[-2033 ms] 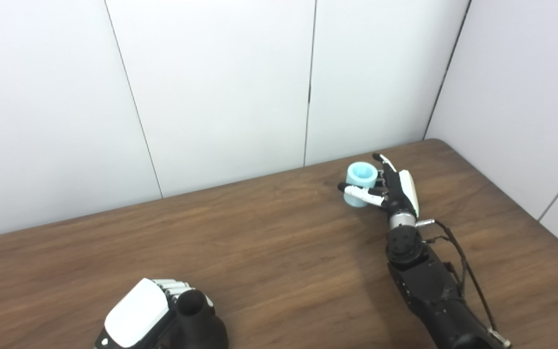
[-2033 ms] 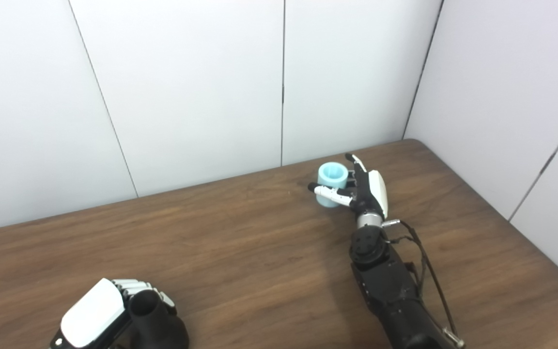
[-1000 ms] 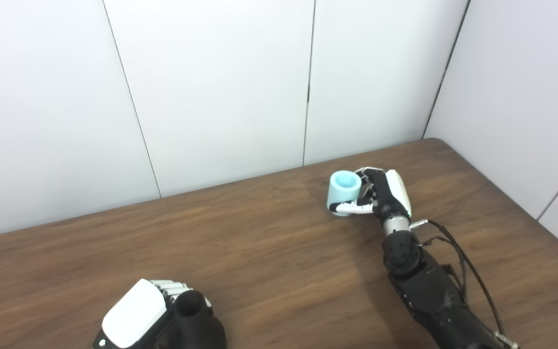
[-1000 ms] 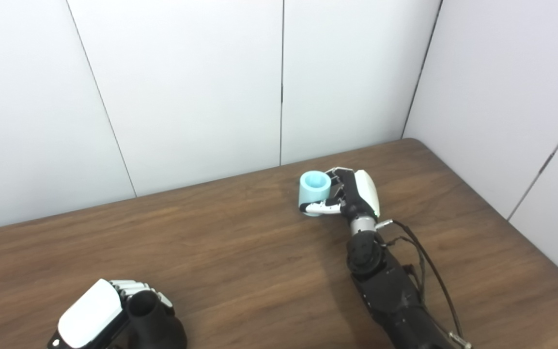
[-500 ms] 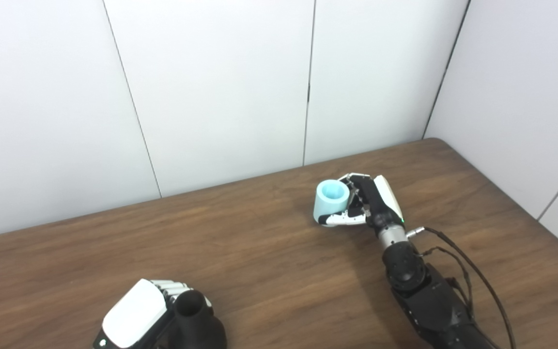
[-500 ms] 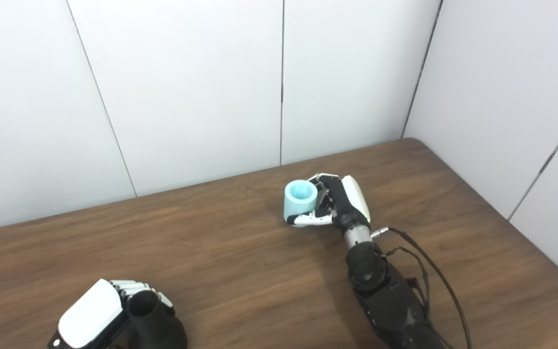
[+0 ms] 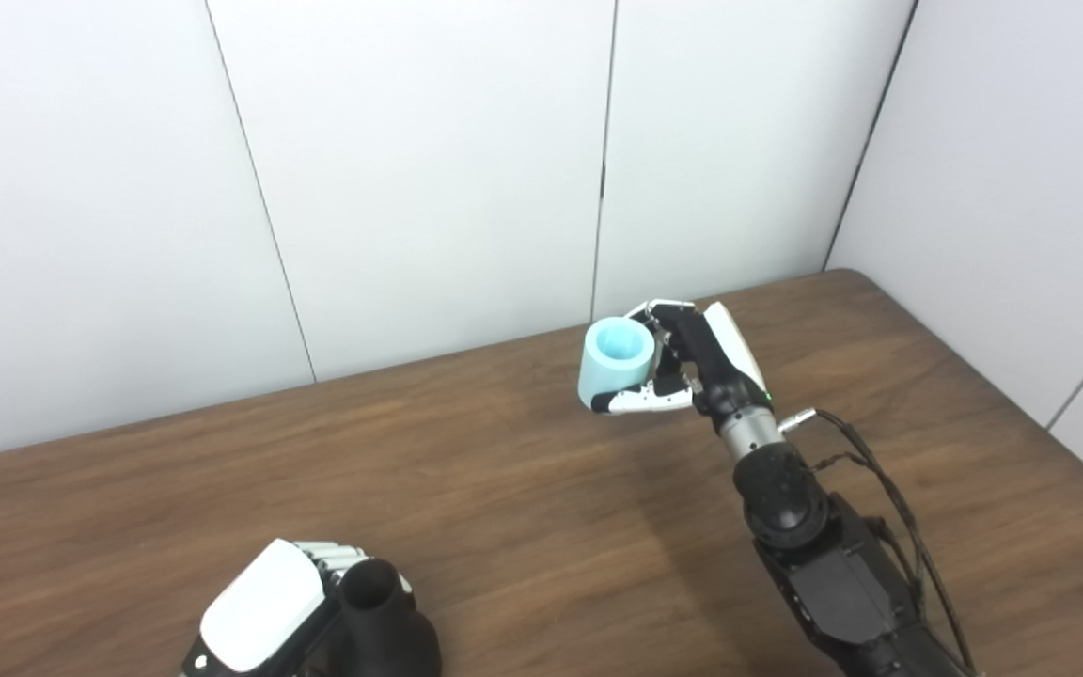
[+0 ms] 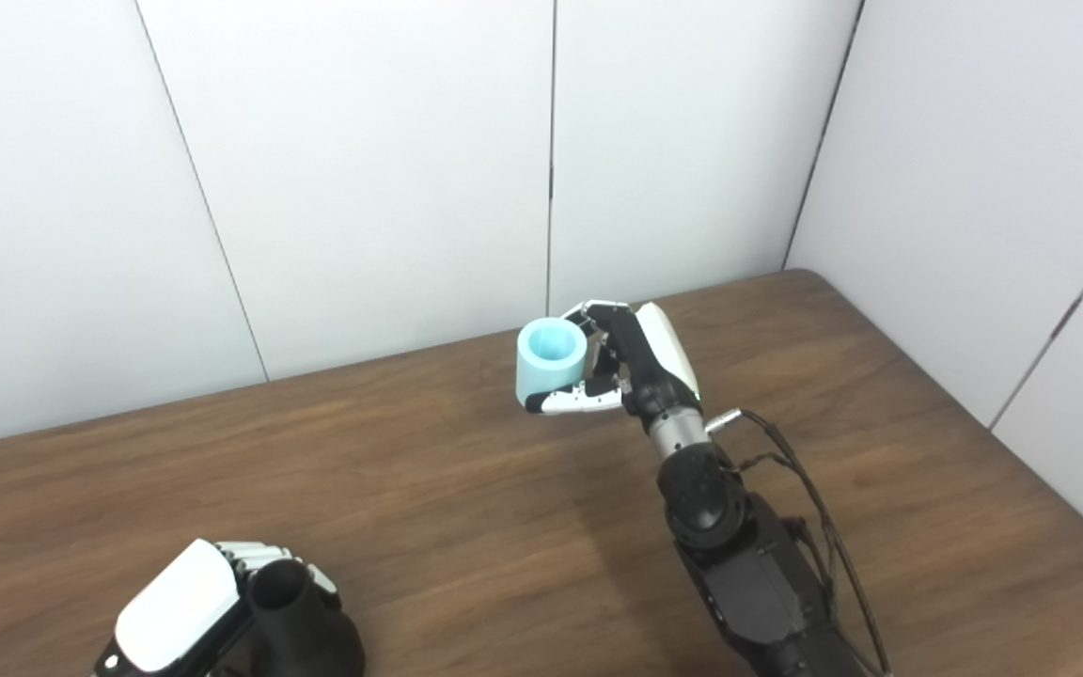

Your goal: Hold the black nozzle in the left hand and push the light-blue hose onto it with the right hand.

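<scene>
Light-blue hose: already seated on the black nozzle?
No, the light-blue hose is in the right hand far across the table from the black nozzle in the left hand.

The bottom edge at six o'clock cuts off the left hand (image 7: 264,621) and the black nozzle (image 7: 382,625) base. The right hand (image 7: 706,362) hides the light-blue hose (image 7: 612,362) far side.

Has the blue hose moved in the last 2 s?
Yes. The light-blue hose, gripped in the right hand, has shifted left and lifted off the table, crossing the wall seam.
</scene>
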Tool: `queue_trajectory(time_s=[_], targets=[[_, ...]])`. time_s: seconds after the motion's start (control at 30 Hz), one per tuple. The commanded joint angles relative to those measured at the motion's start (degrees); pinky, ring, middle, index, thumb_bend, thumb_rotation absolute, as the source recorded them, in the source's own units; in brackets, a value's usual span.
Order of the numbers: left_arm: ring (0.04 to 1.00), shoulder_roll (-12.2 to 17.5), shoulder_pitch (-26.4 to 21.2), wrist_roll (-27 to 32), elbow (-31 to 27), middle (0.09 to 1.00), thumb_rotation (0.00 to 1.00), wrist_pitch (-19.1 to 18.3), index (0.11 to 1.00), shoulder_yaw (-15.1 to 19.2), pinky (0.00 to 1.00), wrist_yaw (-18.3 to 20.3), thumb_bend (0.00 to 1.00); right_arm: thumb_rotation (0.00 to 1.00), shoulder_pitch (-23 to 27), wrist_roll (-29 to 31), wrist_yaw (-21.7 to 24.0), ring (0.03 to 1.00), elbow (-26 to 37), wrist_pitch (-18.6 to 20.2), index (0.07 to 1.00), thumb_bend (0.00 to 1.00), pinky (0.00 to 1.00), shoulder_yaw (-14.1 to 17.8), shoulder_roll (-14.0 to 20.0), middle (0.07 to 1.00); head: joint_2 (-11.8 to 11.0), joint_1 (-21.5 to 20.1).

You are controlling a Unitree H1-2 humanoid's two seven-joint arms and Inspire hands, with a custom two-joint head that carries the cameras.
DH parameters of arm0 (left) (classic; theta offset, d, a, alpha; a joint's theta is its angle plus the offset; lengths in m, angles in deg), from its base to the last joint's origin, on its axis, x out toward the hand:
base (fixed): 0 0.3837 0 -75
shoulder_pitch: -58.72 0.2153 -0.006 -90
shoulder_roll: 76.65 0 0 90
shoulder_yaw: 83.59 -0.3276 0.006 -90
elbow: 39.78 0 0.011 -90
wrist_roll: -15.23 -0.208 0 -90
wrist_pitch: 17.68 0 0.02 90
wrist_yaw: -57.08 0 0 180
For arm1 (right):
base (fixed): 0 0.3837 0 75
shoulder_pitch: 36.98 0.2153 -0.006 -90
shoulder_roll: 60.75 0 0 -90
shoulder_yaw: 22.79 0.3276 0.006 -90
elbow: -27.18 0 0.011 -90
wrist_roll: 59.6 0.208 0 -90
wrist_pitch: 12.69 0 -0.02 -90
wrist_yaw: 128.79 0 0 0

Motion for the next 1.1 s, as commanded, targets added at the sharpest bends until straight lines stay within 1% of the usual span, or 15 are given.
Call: queue_trajectory(time_s=[0.0,0.2,0.23,0.27,0.3,0.43,0.5,0.53,0.6,0.63,0.67,0.73,0.83,0.9,1.07], targets=[[0.501,-1.17,6.20,0.65,2.61,0.495,0.00,0.75,0.476,-2.54,0.42,1.59,0.52,0.12,1.86,0.05,0.58,0.090,3.29,0.48,0.484,0.52,0.04,0.73,0.32,0.213,0.11,0.41],[0.491,-1.91,6.39,-0.21,2.49,0.492,0.00,0.75,0.479,-2.25,0.41,1.91,0.52,0.13,0.60,2.60,3.91,0.099,8.74,3.52,0.484,0.52,0.04,1.69,-0.31,0.199,1.03,3.95],[0.491,-2.16,6.38,-0.04,2.72,0.492,0.00,0.75,0.479,-2.41,0.40,1.83,0.52,0.07,0.23,3.25,4.57,0.147,10.04,3.99,0.483,0.52,0.08,1.85,-0.45,0.332,1.25,4.87],[0.482,-2.35,6.39,0.10,2.86,0.491,0.00,0.75,0.481,-2.49,0.39,1.81,0.52,0.03,-0.02,3.69,5.05,0.166,10.90,4.36,0.482,0.53,0.09,1.98,-0.50,0.413,1.34,5.39],[0.479,-2.62,6.42,0.24,3.02,0.490,0.00,0.75,0.482,-2.49,0.39,2.04,0.52,0.01,-0.39,4.29,5.72,0.172,12.41,5.04,0.482,0.53,0.10,2.06,-0.68,0.441,1.62,6.34],[0.479,-3.76,6.59,0.17,3.83,0.494,0.00,0.74,0.478,-2.19,0.38,3.09,0.52,0.00,-1.71,5.52,8.74,0.239,17.59,7.77,0.516,0.52,0.15,1.72,-0.64,0.404,2.29,8.93],[0.478,-4.30,6.55,-0.04,4.25,0.493,0.00,0.74,0.480,-2.18,0.38,3.13,0.52,0.00,-2.30,5.30,9.90,0.235,19.79,8.61,0.519,0.52,0.16,1.25,-0.53,0.400,2.67,10.16],[0.473,-4.63,6.52,-0.35,4.49,0.491,0.00,0.74,0.481,-2.21,0.38,2.75,0.52,0.00,-2.62,5.30,10.46,0.211,20.94,9.02,0.501,0.52,0.14,1.05,-0.61,0.434,3.09,11.19],[0.472,-5.23,6.48,-1.04,4.80,0.489,0.00,0.74,0.483,-2.12,0.38,2.50,0.52,0.00,-3.10,6.40,11.63,0.213,22.61,9.59,0.513,0.52,0.14,1.13,-0.92,0.403,3.55,12.75],[0.472,-5.59,6.50,-1.36,4.88,0.489,0.00,0.75,0.483,-1.92,0.38,3.00,0.52,0.00,-3.36,7.51,12.47,0.257,23.52,9.83,0.514,0.52,0.17,1.20,-1.10,0.412,3.84,13.71],[0.470,-5.87,6.53,-1.59,4.88,0.490,0.00,0.75,0.482,-1.72,0.38,3.45,0.52,0.00,-3.54,8.34,13.05,0.352,24.12,9.99,0.488,0.52,0.26,1.30,-1.16,0.464,3.93,14.23],[0.465,-6.65,6.56,-1.83,5.07,0.491,0.00,0.75,0.481,-1.60,0.37,3.71,0.52,0.00,-4.08,9.19,14.16,0.413,25.58,10.00,0.469,0.52,0.32,0.97,-1.13,0.497,4.35,16.24],[0.442,-7.41,6.48,-2.59,5.45,0.488,0.00,0.75,0.483,-1.67,0.36,3.32,0.52,0.00,-4.66,9.92,15.16,0.295,27.10,9.66,0.511,0.52,0.21,0.59,-1.24,0.418,4.59,17.47],[0.410,-7.86,6.40,-2.97,5.67,0.477,0.00,0.74,0.493,-1.71,0.33,2.80,0.52,0.00,-4.99,9.96,15.85,0.197,28.74,10.71,0.488,0.53,0.13,-0.06,-1.53,0.459,4.79,18.28],[0.416,-8.91,6.18,-3.72,6.32,0.474,0.00,0.75,0.496,-1.37,0.33,3.40,0.52,0.00,-5.36,11.10,17.59,0.238,31.90,13.01,0.519,0.52,0.15,-1.44,-2.43,0.441,5.07,20.43]])
